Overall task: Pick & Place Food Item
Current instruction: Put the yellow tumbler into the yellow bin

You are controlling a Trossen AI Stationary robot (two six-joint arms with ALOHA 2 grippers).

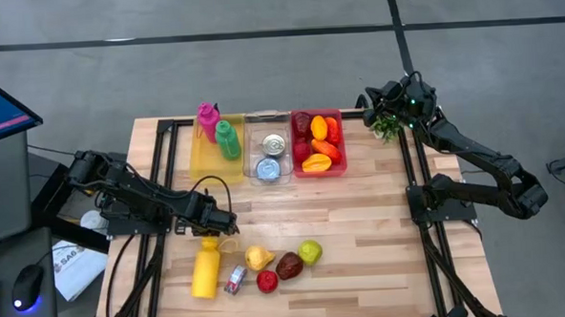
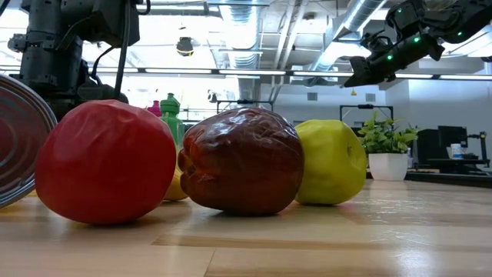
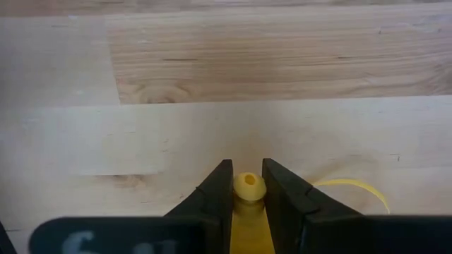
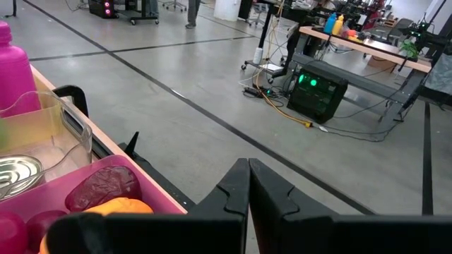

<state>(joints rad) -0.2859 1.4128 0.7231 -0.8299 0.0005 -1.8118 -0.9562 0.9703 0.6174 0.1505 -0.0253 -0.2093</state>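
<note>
place: robotics lab | signs: concrete floor (image 4: pixel 212 77); equipment benches (image 4: pixel 367 49); exposed ceiling ducts (image 2: pixel 254 31)

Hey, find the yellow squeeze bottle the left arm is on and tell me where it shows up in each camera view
High view: yellow bottle lies front left, left gripper at its nozzle.
Low view: not visible.
Left wrist view: its nozzle and neck show between the closed-in fingers, its yellow strap to their right.
Right wrist view: not in it.
Shared landmark: the wooden tabletop, also bare in the left wrist view.

The can (image 2: pixel 19 146) is cut off by the low view's edge.
</note>
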